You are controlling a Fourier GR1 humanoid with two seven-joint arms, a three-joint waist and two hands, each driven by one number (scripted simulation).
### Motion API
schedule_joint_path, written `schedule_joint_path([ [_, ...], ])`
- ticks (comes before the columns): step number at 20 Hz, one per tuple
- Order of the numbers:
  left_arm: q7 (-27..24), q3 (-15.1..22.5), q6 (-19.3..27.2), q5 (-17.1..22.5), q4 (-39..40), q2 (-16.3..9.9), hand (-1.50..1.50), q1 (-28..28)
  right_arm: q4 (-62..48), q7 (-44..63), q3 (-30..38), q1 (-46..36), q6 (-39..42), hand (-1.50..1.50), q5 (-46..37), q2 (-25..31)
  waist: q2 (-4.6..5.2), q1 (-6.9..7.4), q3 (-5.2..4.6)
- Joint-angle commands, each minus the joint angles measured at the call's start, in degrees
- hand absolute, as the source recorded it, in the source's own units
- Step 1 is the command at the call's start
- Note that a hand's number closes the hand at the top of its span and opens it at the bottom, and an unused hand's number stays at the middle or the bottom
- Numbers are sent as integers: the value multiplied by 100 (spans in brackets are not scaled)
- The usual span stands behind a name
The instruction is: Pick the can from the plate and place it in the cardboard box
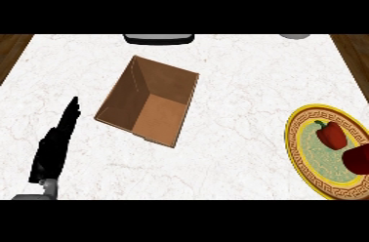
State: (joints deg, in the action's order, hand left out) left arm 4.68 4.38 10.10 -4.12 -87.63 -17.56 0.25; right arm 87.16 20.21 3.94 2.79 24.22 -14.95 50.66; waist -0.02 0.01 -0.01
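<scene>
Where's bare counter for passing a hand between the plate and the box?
Open marble counter lies between the cardboard box and the plate, and along the near edge. The left hand borders the box's left. The plate is crowded: a red pepper and a dark red object.

left hand (pixel 54 146) resting, fingers straight

White marble counter (pixel 238 153) with open cardboard box (pixel 150 100) and yellow-rimmed plate (pixel 297 158).

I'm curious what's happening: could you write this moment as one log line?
left hand open, resting | right hand unseen | can on plate | cardboard box empty
</scene>
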Motion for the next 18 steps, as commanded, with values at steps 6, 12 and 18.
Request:
schedule_joint_path([
  [6, 586, -80, -180, -230, -651, 171, 0, 95, -668, -604, 370, -208, 109, -150, -856, -455, -2, 19, 3],
  [12, 321, -371, -503, -183, -588, 200, 0, 334, -143, -440, 556, 29, 345, -150, -1154, -874, -5, -4, 0],
  [18, 336, -468, -366, -500, -135, 413, 0, -164, -520, -743, 586, -8, 191, -150, -1626, -1271, 0, -9, 1],
])
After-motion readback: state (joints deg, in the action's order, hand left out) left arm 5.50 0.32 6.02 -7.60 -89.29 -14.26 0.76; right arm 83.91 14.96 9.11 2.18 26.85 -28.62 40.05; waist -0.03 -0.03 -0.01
